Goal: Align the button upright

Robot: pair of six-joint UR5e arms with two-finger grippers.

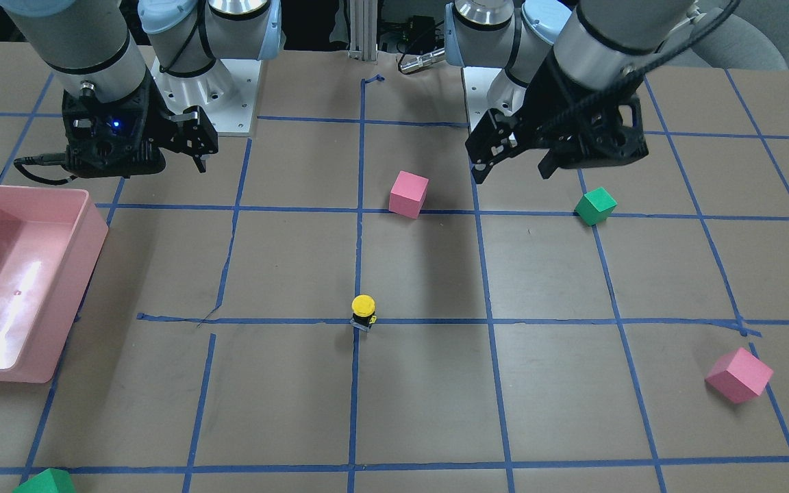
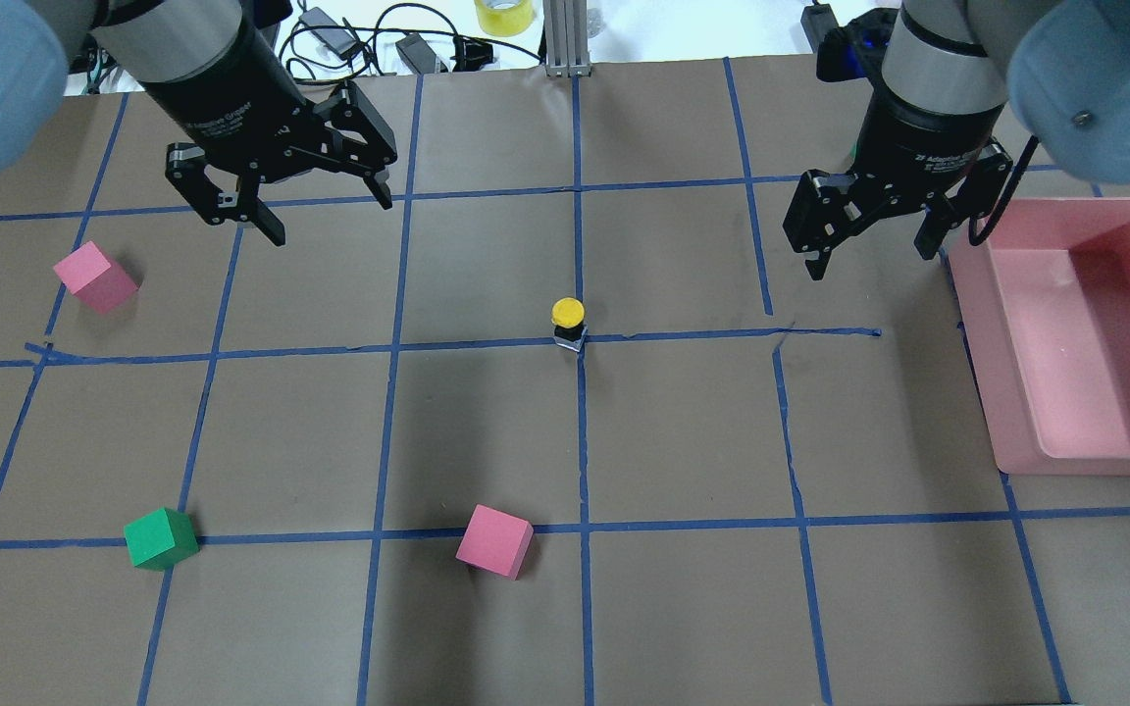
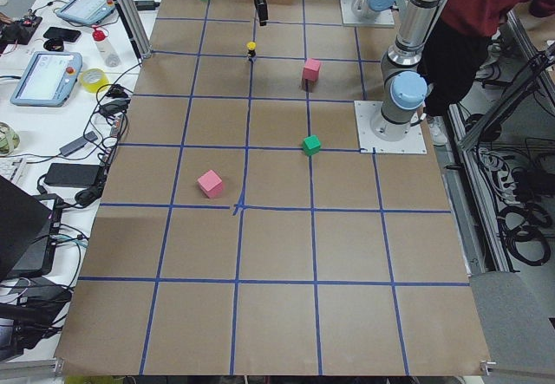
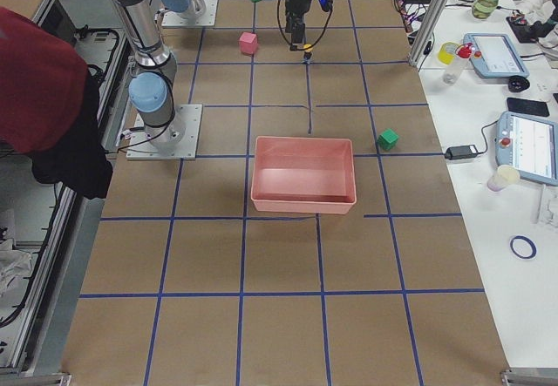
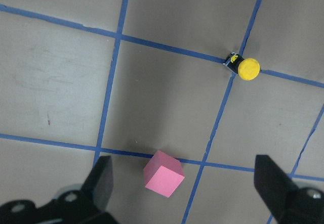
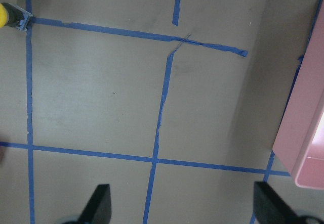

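The button (image 1: 364, 311) has a yellow cap, a black collar and a grey base. It stands cap up on a blue tape crossing mid-table, and shows in the overhead view (image 2: 568, 324) and both wrist views (image 5: 245, 67) (image 6: 10, 15). My left gripper (image 2: 330, 218) is open and empty. It hovers well away from the button, on the robot's left, and also shows in the front view (image 1: 512, 168). My right gripper (image 2: 869, 260) is open and empty. It hovers to the button's right, beside the pink bin.
A pink bin (image 2: 1095, 461) stands on the right part of the table. Two pink cubes (image 2: 94, 277) (image 2: 494, 540) and a green cube (image 2: 161, 538) lie on the left and near parts of the table. Another green cube (image 1: 45, 483) lies at the far edge.
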